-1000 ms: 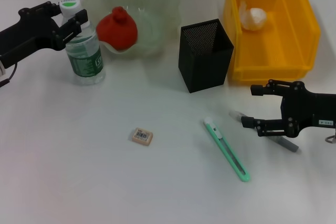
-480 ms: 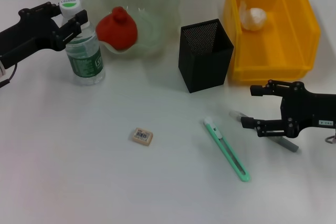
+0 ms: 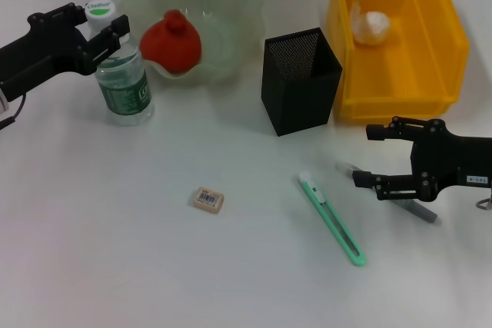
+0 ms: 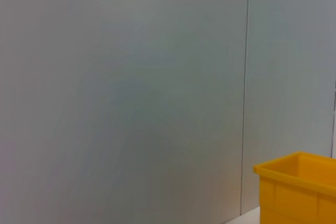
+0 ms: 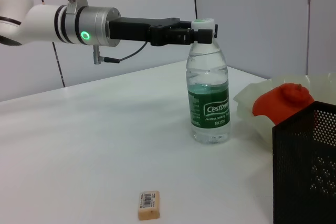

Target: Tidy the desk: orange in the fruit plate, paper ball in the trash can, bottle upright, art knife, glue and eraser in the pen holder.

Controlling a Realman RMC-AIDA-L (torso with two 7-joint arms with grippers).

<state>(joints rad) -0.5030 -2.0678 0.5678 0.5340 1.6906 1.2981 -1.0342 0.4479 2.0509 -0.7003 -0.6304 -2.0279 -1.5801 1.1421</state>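
Observation:
The bottle (image 3: 123, 78) stands upright at the back left, also shown as bottle (image 5: 209, 103). My left gripper (image 3: 96, 24) is closed on the bottle, one finger on each side of its neck just below the cap. The orange (image 3: 173, 40) lies in the green fruit plate (image 3: 231, 5). The paper ball (image 3: 373, 27) is in the yellow trash can (image 3: 450, 51). An eraser (image 3: 208, 200) and the green art knife (image 3: 332, 219) lie in front of the black pen holder (image 3: 300, 78). My right gripper (image 3: 370, 157) is open at the right, and the glue (image 3: 421, 213) lies partly under it.
The left wrist view holds only a grey wall and a corner of the yellow trash can (image 4: 296, 190). The right wrist view looks across the table at the eraser (image 5: 148, 204), the pen holder (image 5: 304, 166) and the orange (image 5: 283, 100).
The bottle's cap has shifted slightly to the left between the left fingers. Neither arm has visibly moved.

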